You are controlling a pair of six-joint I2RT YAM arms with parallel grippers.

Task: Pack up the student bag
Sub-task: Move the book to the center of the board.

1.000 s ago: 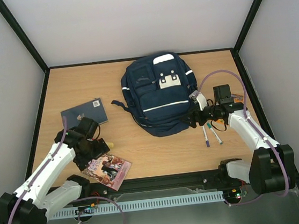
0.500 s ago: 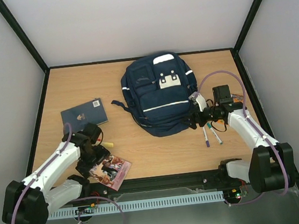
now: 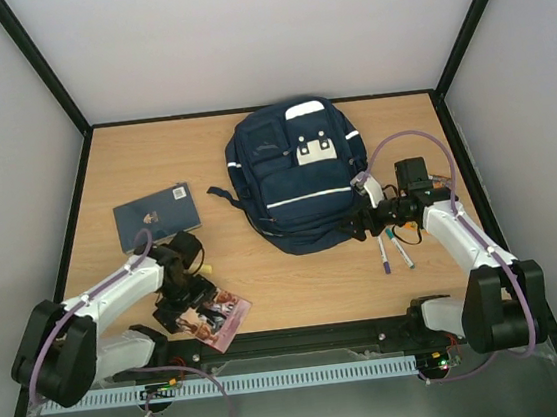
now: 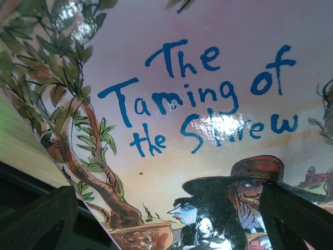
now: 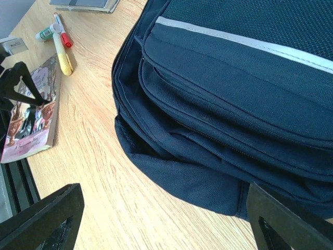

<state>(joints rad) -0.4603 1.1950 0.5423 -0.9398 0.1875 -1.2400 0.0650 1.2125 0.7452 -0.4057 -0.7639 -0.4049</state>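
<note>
The student bag [image 3: 292,172], navy with white stripes, lies flat in the middle of the table. Its zipped lower corner [image 5: 229,104] fills the right wrist view. My right gripper [image 3: 355,226] is open at the bag's lower right corner, and the bag's hem sits just ahead of the gap between its fingers [image 5: 165,219]. My left gripper [image 3: 187,303] hangs open close over a picture book [image 3: 227,317] near the front edge. The cover, "The Taming of the Shrew" [image 4: 197,104], spans both fingers [image 4: 36,219]; nothing is gripped.
A small dark-blue notebook [image 3: 157,215] lies at the left. Several pens [image 3: 394,246] lie right of the bag, under the right arm. A yellow highlighter and a red marker [image 5: 61,44] lie near the book. Black frame walls border the table.
The left arm swung back toward the near edge and lowered its gripper onto the picture book, which has shifted slightly. The right arm has hardly moved.
</note>
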